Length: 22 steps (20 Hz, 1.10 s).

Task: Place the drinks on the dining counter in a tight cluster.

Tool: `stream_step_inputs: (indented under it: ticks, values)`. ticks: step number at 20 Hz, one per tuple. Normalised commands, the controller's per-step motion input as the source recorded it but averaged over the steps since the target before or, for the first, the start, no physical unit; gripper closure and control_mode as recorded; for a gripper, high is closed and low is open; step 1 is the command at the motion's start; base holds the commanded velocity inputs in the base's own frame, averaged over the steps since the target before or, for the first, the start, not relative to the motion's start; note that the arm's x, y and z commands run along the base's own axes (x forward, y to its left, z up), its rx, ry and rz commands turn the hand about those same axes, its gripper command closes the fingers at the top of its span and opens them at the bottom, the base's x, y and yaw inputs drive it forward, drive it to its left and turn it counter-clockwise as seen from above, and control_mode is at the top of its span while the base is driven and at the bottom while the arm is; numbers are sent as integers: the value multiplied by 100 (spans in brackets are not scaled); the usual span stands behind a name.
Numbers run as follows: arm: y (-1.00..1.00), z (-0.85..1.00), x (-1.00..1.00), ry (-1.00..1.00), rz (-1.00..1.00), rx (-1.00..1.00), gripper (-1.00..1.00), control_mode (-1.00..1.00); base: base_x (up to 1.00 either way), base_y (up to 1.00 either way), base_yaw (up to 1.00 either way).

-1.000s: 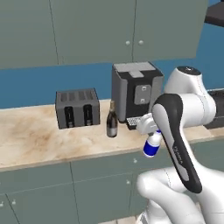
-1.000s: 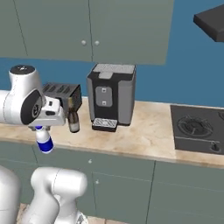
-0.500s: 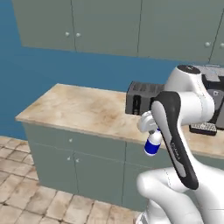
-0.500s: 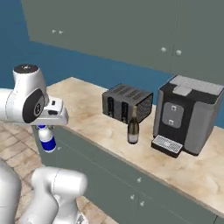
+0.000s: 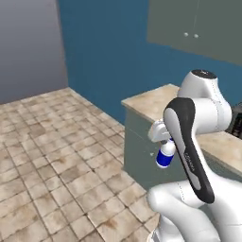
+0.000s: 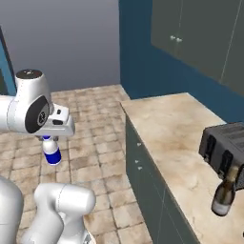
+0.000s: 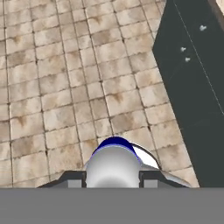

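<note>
My gripper [image 5: 166, 143] is shut on a small white bottle with a blue label [image 5: 165, 155], one of the drinks, which hangs below the hand over the tiled floor. From the other side the same bottle [image 6: 51, 151] hangs under the gripper [image 6: 48, 139], left of the cabinets. Looking down the hand, the bottle's rounded white and blue end [image 7: 114, 162] sits between the two fingertips of the gripper [image 7: 113, 177]. A dark bottle [image 6: 224, 193] stands upright on the marble worktop [image 6: 167, 124] beside the toaster [image 6: 226, 147]. The dining counter is out of view.
A beige tiled floor [image 5: 52, 160] spreads to the left and ahead. The worktop's grey-green cabinet fronts [image 6: 143, 167] stand close on the right, its corner [image 5: 130, 101] facing me. Wall cabinets [image 6: 200, 33] hang on the blue wall [image 5: 104, 52].
Both base views have swung left along the worktop: the coffee machine has left the picture and floor has come in. The bottle stays in the gripper as before.
</note>
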Motion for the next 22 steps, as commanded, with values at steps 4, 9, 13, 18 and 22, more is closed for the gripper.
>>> stream_step_inputs:
  ticks: [4, 9, 13, 18, 22]
  values:
    - [0, 0, 0, 0, 0, 0, 100, 100, 11, 31, 94]
    - [0, 0, 0, 0, 0, 0, 100, 100, 28, 16, 91]
    - [0, 0, 0, 0, 0, 0, 100, 100, 28, 11, 91]
    - [0, 0, 0, 0, 0, 0, 100, 100, 61, 0, 89]
    - [0, 0, 0, 0, 0, 0, 100, 100, 100, -10, 63]
